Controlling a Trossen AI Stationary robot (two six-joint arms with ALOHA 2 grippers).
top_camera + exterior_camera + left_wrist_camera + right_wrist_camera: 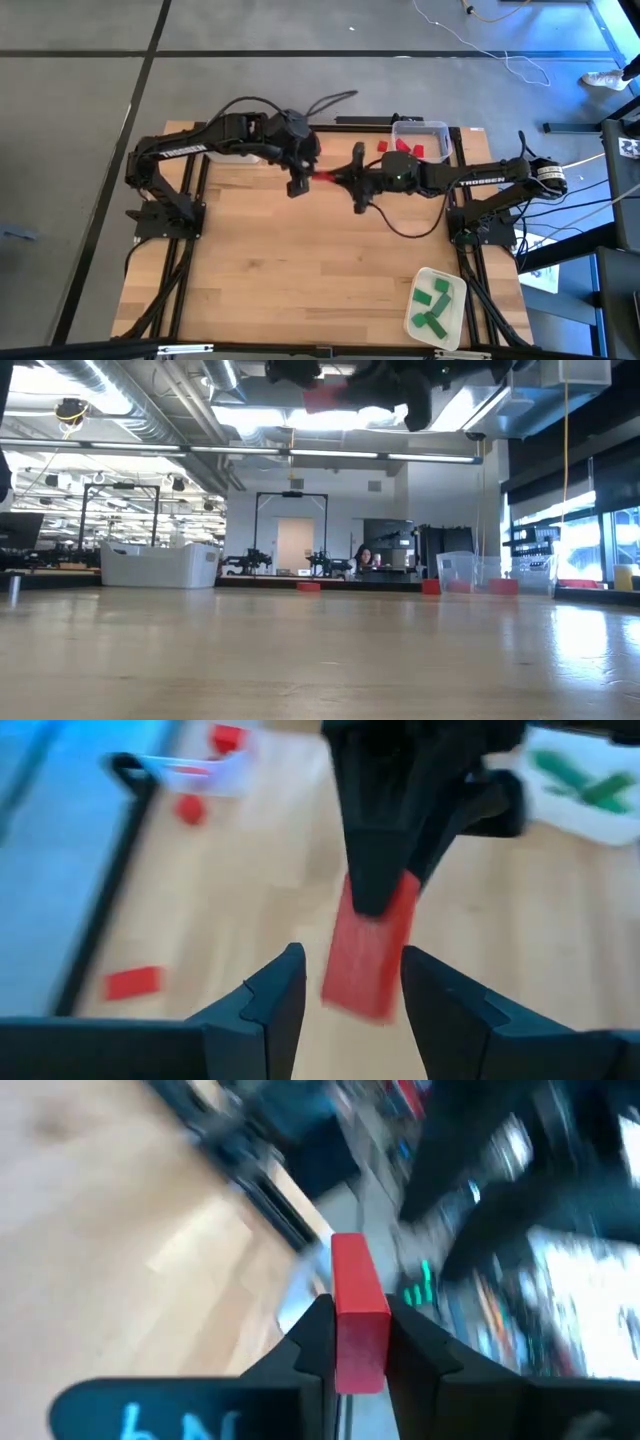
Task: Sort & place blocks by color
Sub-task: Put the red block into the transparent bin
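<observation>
Above the bare wooden worktop (300,270), your right gripper (335,178) pinches a red block (358,1325) mid-air; the left gripper (350,995) is spread around it. Light, rigid, smooth: grip its flat sides.

Robotics lab: rows of arm rigs (250,560) under exposed ducts (130,400)

A: What colour is the block (358,1320) between the dark fingers (312,1342)?
B: Red. More red blocks (402,147) lie in the clear bin (436,127).
A: And the white tray (414,318)?
B: It carries green blocks (434,303). The table (300,260) is light wood, its frame black.
</observation>
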